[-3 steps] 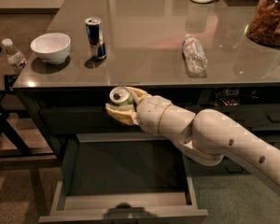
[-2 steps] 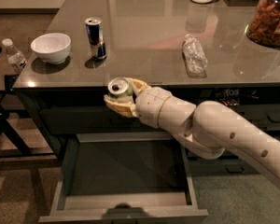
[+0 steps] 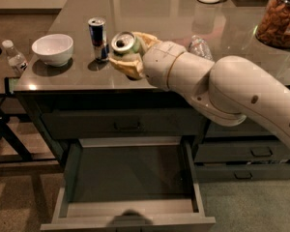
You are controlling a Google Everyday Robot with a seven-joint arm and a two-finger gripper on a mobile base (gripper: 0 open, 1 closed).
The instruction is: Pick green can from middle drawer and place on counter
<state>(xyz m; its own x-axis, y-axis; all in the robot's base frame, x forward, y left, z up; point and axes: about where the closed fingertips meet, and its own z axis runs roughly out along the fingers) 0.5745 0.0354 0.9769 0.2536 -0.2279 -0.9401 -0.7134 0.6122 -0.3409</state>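
Since the earlier frames the arm has lifted up from the front of the cabinet, and the gripper is now over the near part of the counter, no longer below its edge. Its yellowish fingers are closed around the green can, which is tilted with the silver top facing near-left. I cannot tell if the can already touches the surface.

Just to the left stands the slim blue-and-silver can, and further left the white bowl. Below, the middle drawer is pulled out and shows only its bare floor.

The risk I see: if the can is released while tilted, it may fall over and roll off the near edge. A small move to the left could also knock the slim can down.
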